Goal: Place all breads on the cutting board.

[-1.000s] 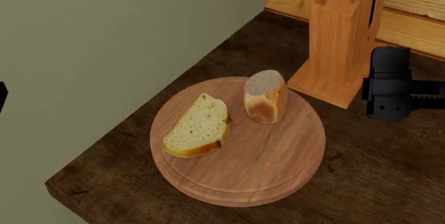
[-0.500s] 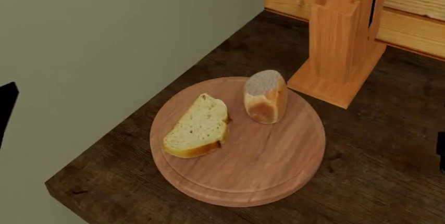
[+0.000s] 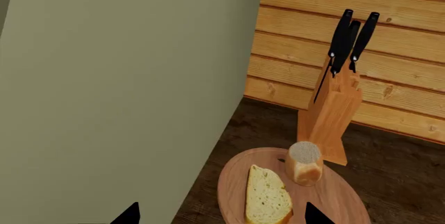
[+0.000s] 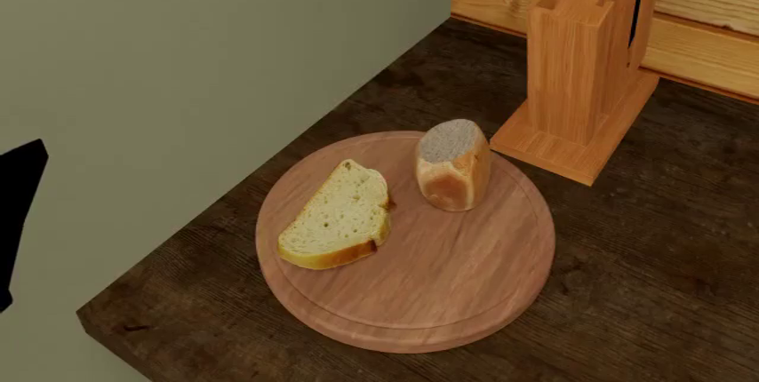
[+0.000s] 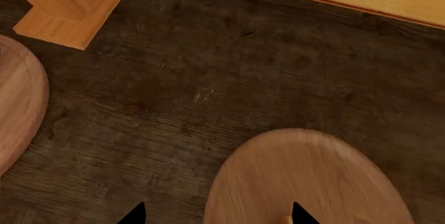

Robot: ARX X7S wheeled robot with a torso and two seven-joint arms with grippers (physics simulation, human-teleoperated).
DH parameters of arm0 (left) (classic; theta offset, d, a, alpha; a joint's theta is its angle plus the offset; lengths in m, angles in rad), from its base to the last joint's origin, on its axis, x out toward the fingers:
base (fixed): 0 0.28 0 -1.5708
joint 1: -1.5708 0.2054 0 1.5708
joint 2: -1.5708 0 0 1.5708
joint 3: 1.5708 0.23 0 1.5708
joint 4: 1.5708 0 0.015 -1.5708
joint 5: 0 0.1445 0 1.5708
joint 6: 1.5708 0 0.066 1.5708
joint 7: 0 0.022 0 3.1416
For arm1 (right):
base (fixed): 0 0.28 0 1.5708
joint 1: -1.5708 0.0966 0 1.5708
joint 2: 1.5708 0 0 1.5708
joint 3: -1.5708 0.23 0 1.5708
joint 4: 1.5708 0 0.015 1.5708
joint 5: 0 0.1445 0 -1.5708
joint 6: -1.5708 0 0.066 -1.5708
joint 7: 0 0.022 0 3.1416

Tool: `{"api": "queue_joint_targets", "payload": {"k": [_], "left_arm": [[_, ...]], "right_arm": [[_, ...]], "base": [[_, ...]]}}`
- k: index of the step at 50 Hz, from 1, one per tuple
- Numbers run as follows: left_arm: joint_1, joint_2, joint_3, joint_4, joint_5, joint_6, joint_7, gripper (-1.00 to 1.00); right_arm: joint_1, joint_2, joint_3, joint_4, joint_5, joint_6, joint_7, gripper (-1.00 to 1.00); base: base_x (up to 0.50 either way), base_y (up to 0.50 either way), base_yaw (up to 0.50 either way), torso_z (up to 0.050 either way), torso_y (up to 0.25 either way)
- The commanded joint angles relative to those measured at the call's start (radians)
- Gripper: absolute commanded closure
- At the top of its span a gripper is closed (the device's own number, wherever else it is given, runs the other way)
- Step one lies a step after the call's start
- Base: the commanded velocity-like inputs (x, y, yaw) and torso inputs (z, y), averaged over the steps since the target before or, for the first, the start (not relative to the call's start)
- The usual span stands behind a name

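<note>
The round pinkish cutting board (image 4: 463,275) lies on the dark wooden counter. On it lie a pale cream bread slice (image 4: 338,216) with a golden crust and, just right of it, a stubby golden-brown bread (image 4: 452,169) with a greyish cut end, standing upright. Both also show in the left wrist view, the slice (image 3: 267,201) and the stubby bread (image 3: 305,162) on the board (image 3: 334,203). My left gripper (image 3: 222,216) is open and empty, high above the board's near side. My right gripper (image 5: 217,216) is open and empty over the rim of a second round wooden piece (image 5: 306,177).
A wooden knife block (image 4: 587,62) with black-handled knives stands behind the board, against a plank wall (image 4: 712,18). A plain grey-green panel (image 4: 178,89) borders the counter on the left. The counter's edge (image 4: 107,324) is close to the board. A dark part of my left arm (image 4: 18,213) shows at the left edge.
My right gripper has left the head view to the right, away from the knife block. The dark part of my left arm has come further in at the left edge. The breads have not moved.
</note>
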Motion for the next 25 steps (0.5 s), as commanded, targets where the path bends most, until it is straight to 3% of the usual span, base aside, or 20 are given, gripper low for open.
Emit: {"api": "queue_joint_targets", "payload": {"k": [1,25], "left_arm": [[0.010,0.001,-0.001,0.002,0.009,0.003,0.003,-1.00],[0.012,0.004,-0.006,-0.004,0.008,-0.001,0.004,-1.00]], "right_arm": [[-0.009,0.060,0.001,0.018,-0.017,0.033,0.000,-1.00],[-0.042,0.106,0.002,0.072,-0.089,0.082,-0.015,-1.00]], "base": [[0.00,0.00,0.00,0.000,0.000],[0.00,0.00,0.00,0.000,0.000]]}}
